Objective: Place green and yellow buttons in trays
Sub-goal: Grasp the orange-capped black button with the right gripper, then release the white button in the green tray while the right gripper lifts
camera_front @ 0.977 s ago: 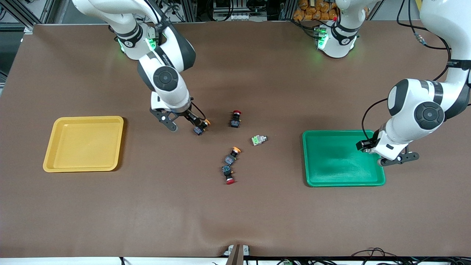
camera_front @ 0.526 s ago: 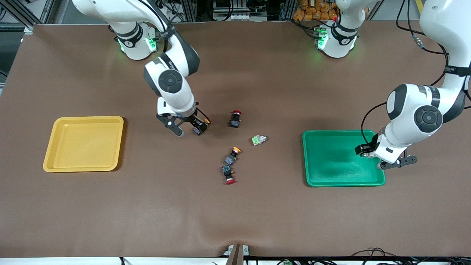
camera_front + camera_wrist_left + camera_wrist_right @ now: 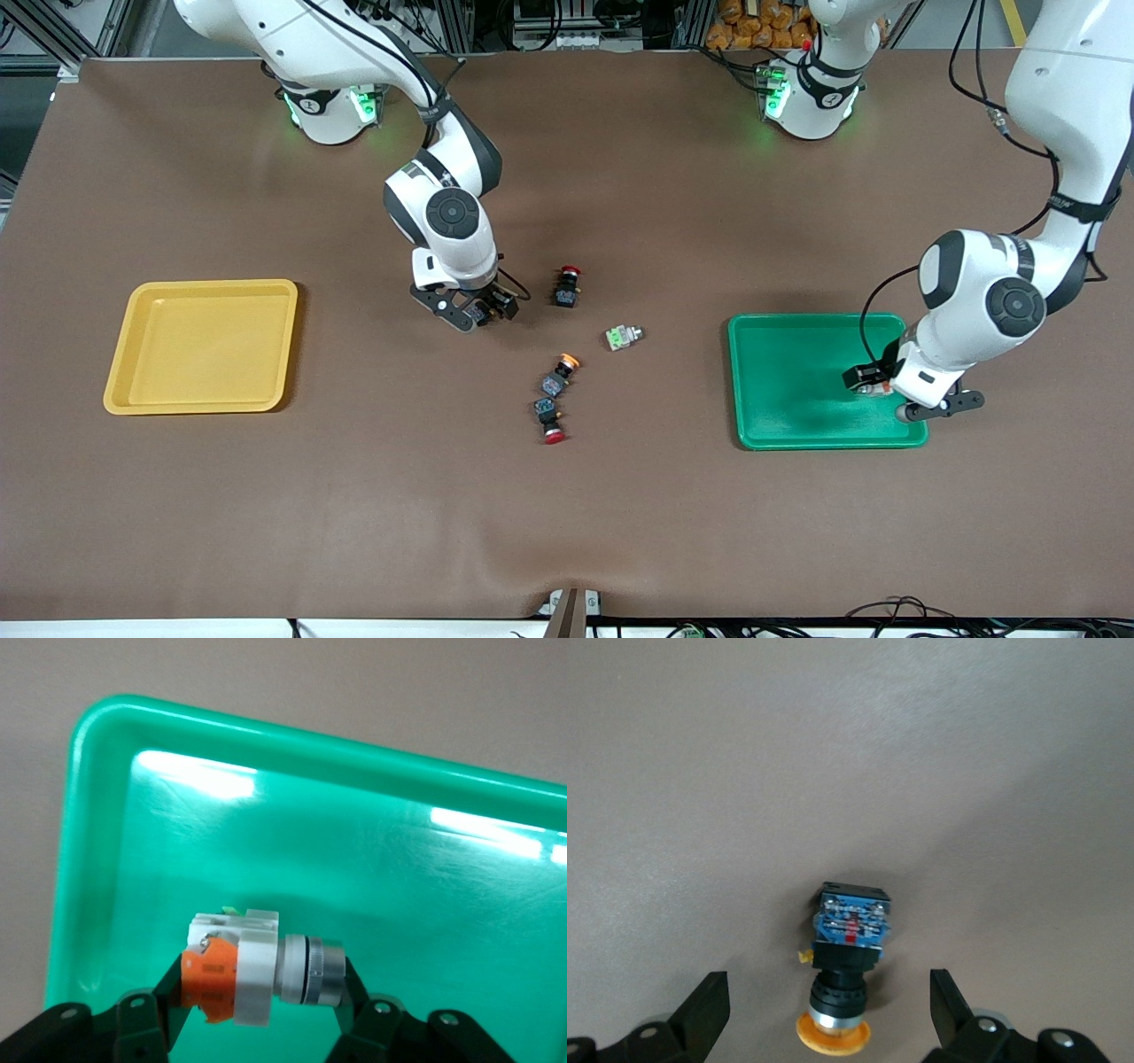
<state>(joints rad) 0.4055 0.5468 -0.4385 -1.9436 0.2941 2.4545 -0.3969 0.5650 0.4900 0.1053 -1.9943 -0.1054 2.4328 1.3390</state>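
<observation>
Brown mat | pale silver-grey orange-ended button point(image 3: 257, 967) clamped in left gripper point(image 3: 261, 1010) over green plastic tray point(image 3: 416, 868) | right gripper point(image 3: 828, 1014) spread around black-bodied yellow-capped button point(image 3: 849, 966) | rigid, light; body to be grasped.

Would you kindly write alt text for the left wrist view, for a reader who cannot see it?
The left gripper holds a silver-grey button with an orange end sideways between its fingers, over the green tray. Brown table shows past the tray's rim.

Green tray point(image 3: 797, 390), yellow tray point(image 3: 202, 346)
</observation>
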